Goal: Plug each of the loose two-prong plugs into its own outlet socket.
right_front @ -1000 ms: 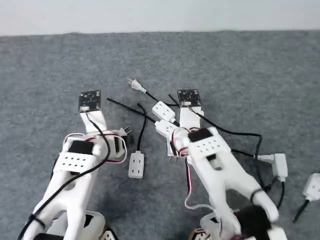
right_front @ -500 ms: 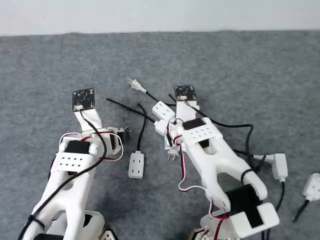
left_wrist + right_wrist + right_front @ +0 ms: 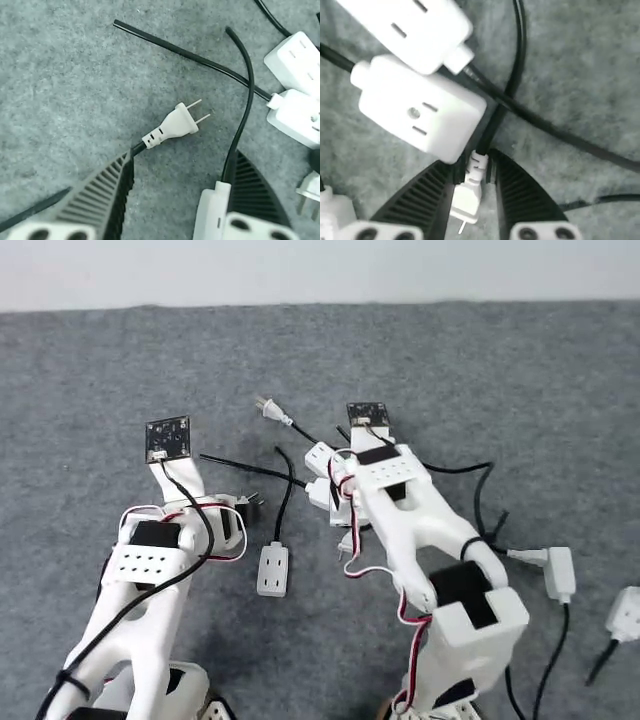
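Observation:
In the left wrist view a white two-prong plug (image 3: 175,122) lies flat on the grey carpet just past my open left gripper (image 3: 182,155); nothing sits between its fingers. From above, that plug (image 3: 248,502) rests at the tip of the left gripper (image 3: 236,518). My right gripper (image 3: 475,162) is shut on a second white plug (image 3: 469,192), pinched at its neck beside a white outlet socket (image 3: 417,112). Seen from above, this gripper (image 3: 340,522) stands against two white sockets (image 3: 320,457) (image 3: 318,494). A third plug (image 3: 267,408) lies farther back.
Another white socket (image 3: 273,570) lies between the arms, its black cord running back. Two more white cord ends (image 3: 557,571) (image 3: 626,612) sit at the right. Black cords (image 3: 240,466) cross the carpet around the sockets. The far carpet is bare.
My right arm has stretched away from its base toward the two sockets, carrying its plug. The black cords by it shifted. The left arm turned slightly, then held still.

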